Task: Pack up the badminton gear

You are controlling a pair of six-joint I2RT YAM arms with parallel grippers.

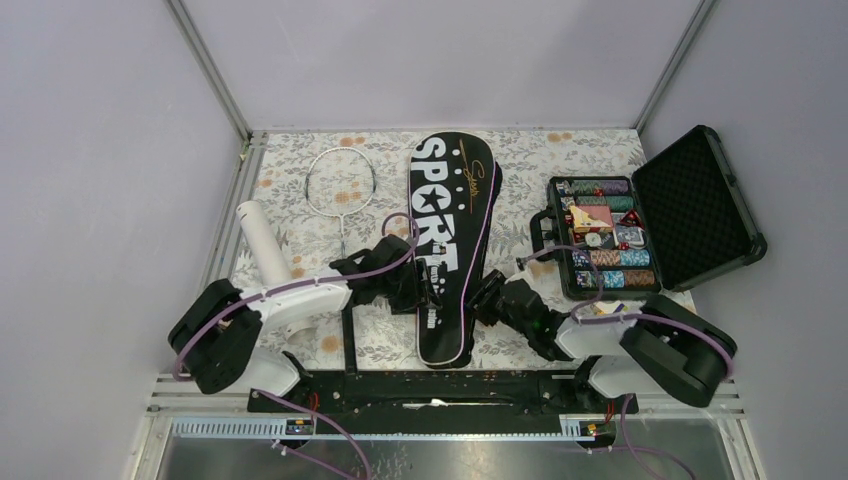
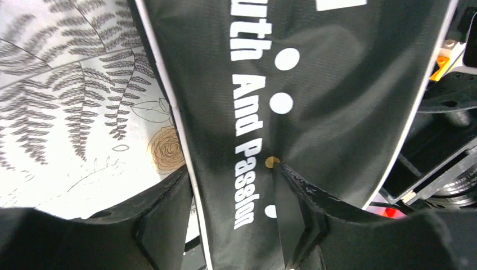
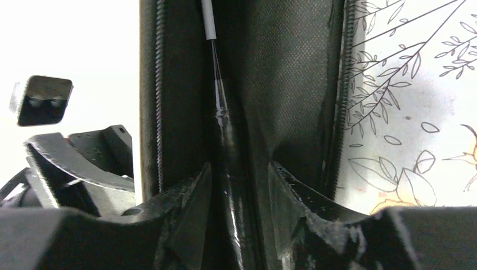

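Observation:
The long black "SPORT" racket bag [image 1: 452,215] lies lengthwise mid-table. My left gripper [image 1: 428,290] holds its lower left edge: in the left wrist view the bag's fabric [image 2: 337,101] is pinched and creased between the fingers of that gripper [image 2: 230,169]. My right gripper [image 1: 487,298] reaches into the bag's open right side. Its wrist view shows one racket's glossy black handle [image 3: 228,146] and silver shaft [image 3: 209,22] inside the bag, with the gripper [image 3: 241,169] open around the handle. A second racket [image 1: 340,182] lies left of the bag. A white tube [image 1: 263,242] lies further left.
An open black hard case [image 1: 700,190] with coloured poker chips sits at the right, close to my right arm. Grey walls and metal frame rails close off the table's far and left sides. The floral tablecloth [image 1: 590,160] shows between bag and case.

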